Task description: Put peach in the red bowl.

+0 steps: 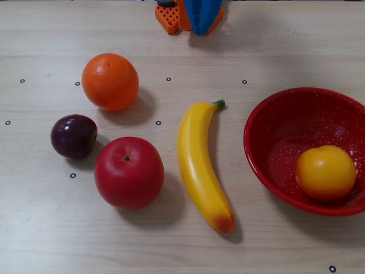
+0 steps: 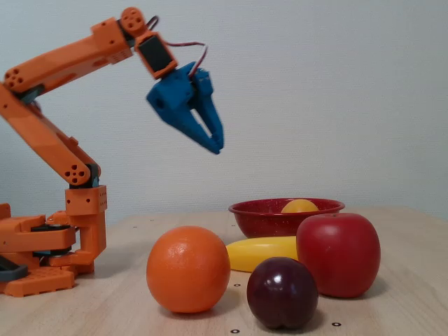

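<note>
The peach sits inside the red bowl, low against the wall nearest the camera in the top-down fixed view, resting on the curved floor where a round fruit would settle. In the side fixed view only its yellow top shows over the bowl rim. Judgement: placement is done, nothing left but parking the arm. Peach looks smooth, round, yellow-orange with a deeper orange blush on the lower side, no dimples, smaller than the orange and the apple. The claw hangs high in the air near the arm base, well clear of the bowl, tips pointing down; the blue fingers sit almost together with at most a narrow gap and hold nothing. Rest of the counter holds distractors, all outside the bowl: banana lies just beside the bowl, apple next to it, dark plum close beside the apple, orange behind them.
</note>
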